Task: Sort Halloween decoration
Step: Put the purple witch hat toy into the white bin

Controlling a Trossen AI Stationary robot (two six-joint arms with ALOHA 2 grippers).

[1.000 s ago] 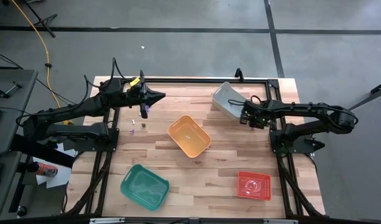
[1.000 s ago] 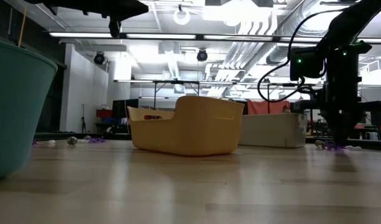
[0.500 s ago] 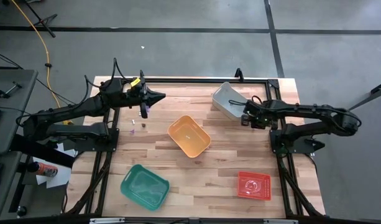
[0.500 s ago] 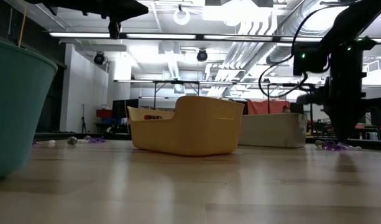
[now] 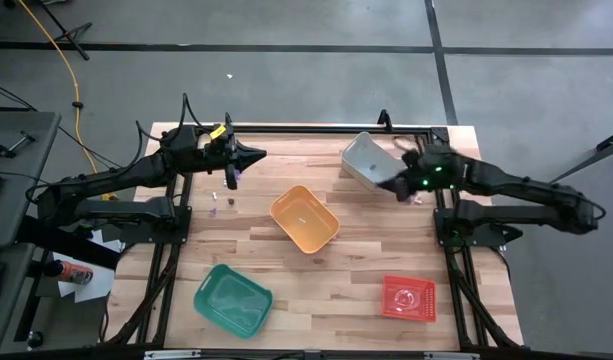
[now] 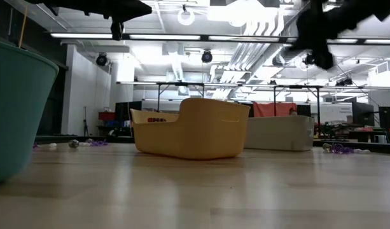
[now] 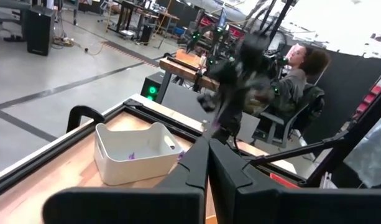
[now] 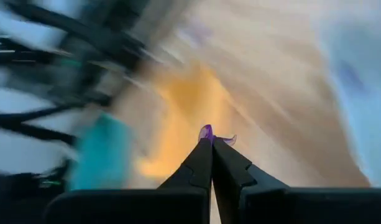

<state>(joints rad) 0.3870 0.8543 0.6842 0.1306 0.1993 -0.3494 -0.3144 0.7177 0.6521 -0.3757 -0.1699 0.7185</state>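
Note:
My right gripper (image 5: 395,188) hangs in the air by the near corner of the grey bin (image 5: 366,160), shut on a tiny purple trinket (image 8: 206,132). The right wrist view is blurred by motion. My left gripper (image 5: 257,153) is held level above the table's far left part, shut with nothing between its fingers (image 7: 207,148). Loose trinkets lie on the wood below it (image 5: 232,199) and more purple ones near the right side (image 6: 338,149). The grey bin holds purple bits (image 7: 131,155). My right gripper pinches the purple trinket between its two fingertips; only a small purple tip (image 8: 206,129) sticks out past them. The trinket is lifted clear of the table. Blur hides which part of it the fingers are on.
An orange bin (image 5: 304,218) stands mid-table, a green bin (image 5: 232,298) near the front left and a red bin (image 5: 408,297) near the front right. A black frame rail runs along the table's far edge. A person sits beyond the table (image 7: 305,68).
My right gripper has risen quickly from the table beside the grey bin, tipping from pointing down to a shallow slant and rolling as it went. The purple trinkets on the table at the right have stayed put. My left arm has kept still.

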